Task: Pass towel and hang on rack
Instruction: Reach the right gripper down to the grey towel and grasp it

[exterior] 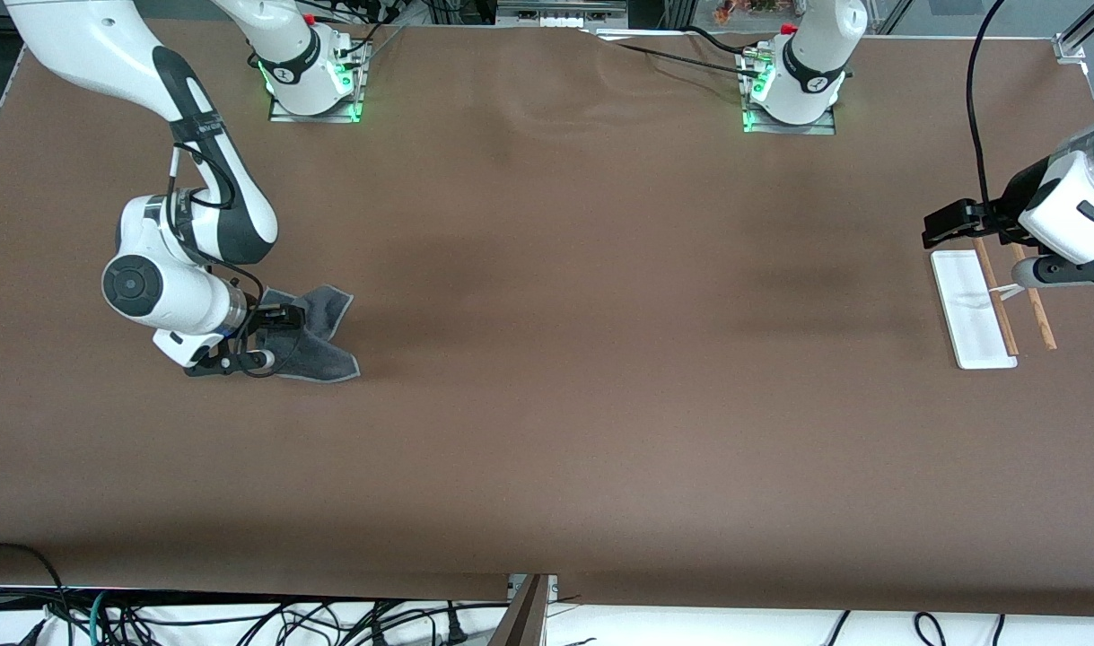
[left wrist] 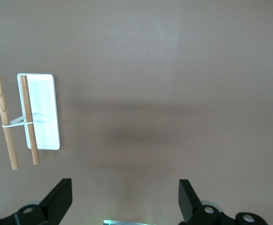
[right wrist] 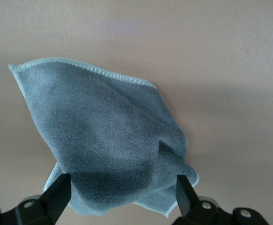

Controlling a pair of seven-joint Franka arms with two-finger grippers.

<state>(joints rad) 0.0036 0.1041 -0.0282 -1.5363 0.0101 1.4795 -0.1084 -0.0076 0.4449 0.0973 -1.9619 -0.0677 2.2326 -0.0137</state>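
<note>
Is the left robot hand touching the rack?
Apart. In the left wrist view, the open left gripper has bare table between its fingers, and the rack sits off to one side, with clear table between them.

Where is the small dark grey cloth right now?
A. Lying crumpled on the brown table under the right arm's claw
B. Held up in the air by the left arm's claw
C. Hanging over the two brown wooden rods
A: the small dark grey cloth lies crumpled on the brown table, with the right claw open over it, and the wooden rods of the white rack are bare.
</note>
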